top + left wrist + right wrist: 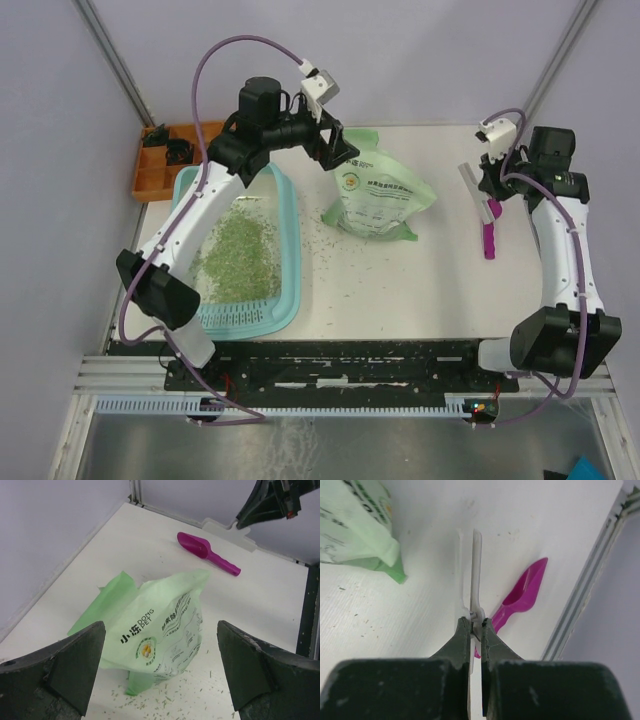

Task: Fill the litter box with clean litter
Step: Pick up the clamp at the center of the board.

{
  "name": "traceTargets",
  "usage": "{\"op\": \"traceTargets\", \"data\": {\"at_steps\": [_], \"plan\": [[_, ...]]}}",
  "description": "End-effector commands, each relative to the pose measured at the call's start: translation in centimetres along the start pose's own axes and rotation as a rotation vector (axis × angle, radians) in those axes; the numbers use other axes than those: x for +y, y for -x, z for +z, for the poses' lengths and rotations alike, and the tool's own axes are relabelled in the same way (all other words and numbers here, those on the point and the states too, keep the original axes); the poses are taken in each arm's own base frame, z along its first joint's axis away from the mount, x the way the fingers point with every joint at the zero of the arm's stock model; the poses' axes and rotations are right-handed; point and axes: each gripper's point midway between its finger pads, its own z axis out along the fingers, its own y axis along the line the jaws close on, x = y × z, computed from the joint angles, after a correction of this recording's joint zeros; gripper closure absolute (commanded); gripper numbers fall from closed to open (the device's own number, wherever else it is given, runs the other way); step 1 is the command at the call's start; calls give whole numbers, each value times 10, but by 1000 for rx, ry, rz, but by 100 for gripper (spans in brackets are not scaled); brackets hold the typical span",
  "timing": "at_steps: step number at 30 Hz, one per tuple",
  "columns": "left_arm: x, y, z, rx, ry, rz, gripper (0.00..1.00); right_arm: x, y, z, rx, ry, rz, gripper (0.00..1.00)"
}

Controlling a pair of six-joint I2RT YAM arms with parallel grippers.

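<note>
Two finger pairs: we see left fingers [338, 150] wide, right fingers [490, 190] pinching white strip [476, 565].
Litter box [290, 230]: left table [440, 270] edge, bag [375, 195] beside; long axis near-to-far.

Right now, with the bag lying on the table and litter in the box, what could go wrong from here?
The bag lies on its side by the open left gripper, stray granules already around it; a clumsy regrasp could spill more. The right gripper, shut on a thin white tool, hangs near the magenta scoop and might knock it. The litter covers only part of the litter box floor.
</note>
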Motion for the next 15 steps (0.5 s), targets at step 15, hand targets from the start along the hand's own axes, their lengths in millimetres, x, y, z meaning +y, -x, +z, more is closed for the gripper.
{"op": "traceTargets", "data": {"at_steps": [15], "plan": [[12,-60,73,278,241,857,0,17,58,-18,-198,159,-130,98]]}}
